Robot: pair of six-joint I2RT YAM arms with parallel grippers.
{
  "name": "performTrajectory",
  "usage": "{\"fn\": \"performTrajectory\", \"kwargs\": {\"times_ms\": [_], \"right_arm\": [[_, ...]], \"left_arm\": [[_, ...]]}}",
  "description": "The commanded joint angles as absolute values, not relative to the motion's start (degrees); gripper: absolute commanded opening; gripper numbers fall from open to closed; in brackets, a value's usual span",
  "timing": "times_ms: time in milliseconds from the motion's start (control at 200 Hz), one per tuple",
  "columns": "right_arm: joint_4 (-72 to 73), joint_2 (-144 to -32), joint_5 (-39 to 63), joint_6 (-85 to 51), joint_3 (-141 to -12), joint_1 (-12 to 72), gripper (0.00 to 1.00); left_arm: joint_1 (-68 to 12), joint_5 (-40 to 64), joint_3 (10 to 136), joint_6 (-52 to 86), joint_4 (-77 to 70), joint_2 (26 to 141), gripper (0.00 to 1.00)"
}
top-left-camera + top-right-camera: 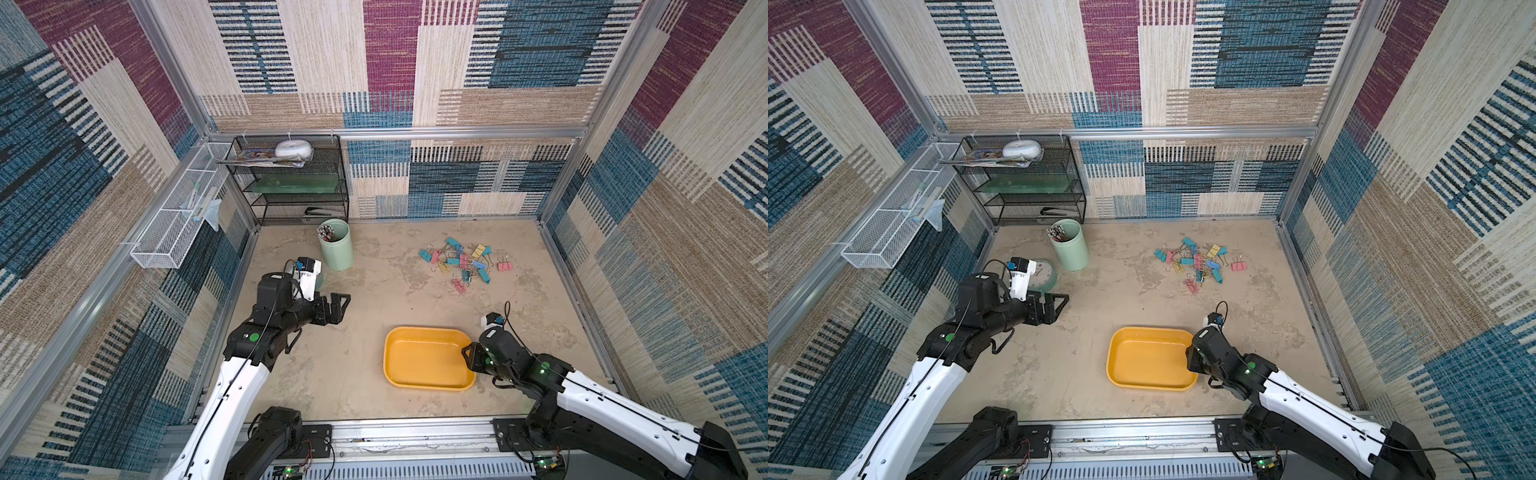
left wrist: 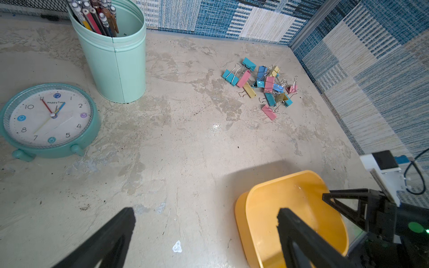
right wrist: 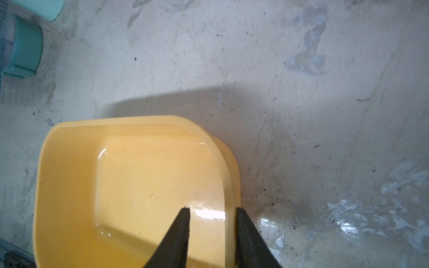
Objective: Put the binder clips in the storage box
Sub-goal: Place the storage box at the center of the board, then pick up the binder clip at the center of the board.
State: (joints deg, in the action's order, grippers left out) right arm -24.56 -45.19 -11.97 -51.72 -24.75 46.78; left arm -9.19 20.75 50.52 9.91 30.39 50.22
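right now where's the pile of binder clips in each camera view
both top views: the binder clips lie at the far right of the table, beyond the yellow box.
left wrist: the binder clips lie near the wall corner, off to the side of the green cup.
right wrist: not in it.
shared landmark: the yellow box shows in all four views.

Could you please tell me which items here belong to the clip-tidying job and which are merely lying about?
Belongs to the job: binder clips, storage box.
Just lying about: mint pen cup, teal clock, black mesh shelf, white wire basket.
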Motion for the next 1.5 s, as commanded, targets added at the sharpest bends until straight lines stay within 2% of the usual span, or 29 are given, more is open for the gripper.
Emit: {"fn": "performTrajectory", "kwargs": {"times_ms": [0,135,270,416,586,781,856,896,1062,1142,1372,1497], "right_arm": [[-25.39,-45.93,-15.73,-47.51,-28.44,46.85,0.47],[-24.08,-47.77,-23.49,-40.28,-36.56,46.23,0.56],[-19.92,-60.40,-18.55,-26.96,-47.01,39.19,0.60],[-18.86,-79.91,-13.29,-15.78,-60.56,32.68,0.52],[-25.16,-104.09,-20.66,-7.60,-79.95,30.78,0.46],[-23.90,-119.61,-24.49,-2.40,-92.95,28.73,0.49],[-24.94,-124.14,-25.18,-1.50,-97.48,28.16,0.46],[-25.62,-126.15,-26.15,-1.19,-99.29,28.04,0.41],[-25.42,-128.80,-26.56,-0.70,-101.87,27.84,0.11],[-25.47,-127.97,-26.72,-0.94,-101.66,27.83,0.00],[-25.74,-119.82,-22.56,-3.34,-97.12,27.78,0.00],[-23.09,-110.94,-17.91,-5.78,-90.06,27.85,0.00]], "left_arm": [[-9.14,20.75,50.37,10.04,28.65,50.19,1.00],[-9.23,22.18,50.46,9.72,28.65,50.27,1.00],[-9.23,23.35,50.67,9.63,28.65,50.27,0.99],[-9.32,23.66,50.36,9.72,28.70,50.06,1.00],[-9.32,23.30,50.36,10.57,28.73,50.14,0.99],[-9.40,29.51,51.27,10.65,28.66,51.57,1.00],[-9.86,31.22,51.22,9.78,28.57,51.77,0.99],[-10.30,31.75,51.19,9.45,28.48,51.82,1.00],[-13.07,32.70,51.33,8.00,28.39,52.03,0.99],[-14.26,32.70,51.33,7.91,28.39,52.27,0.99],[-14.80,32.03,51.16,7.99,28.48,52.04,1.00],[-14.85,31.20,51.03,7.82,28.46,51.35,0.99]]}}
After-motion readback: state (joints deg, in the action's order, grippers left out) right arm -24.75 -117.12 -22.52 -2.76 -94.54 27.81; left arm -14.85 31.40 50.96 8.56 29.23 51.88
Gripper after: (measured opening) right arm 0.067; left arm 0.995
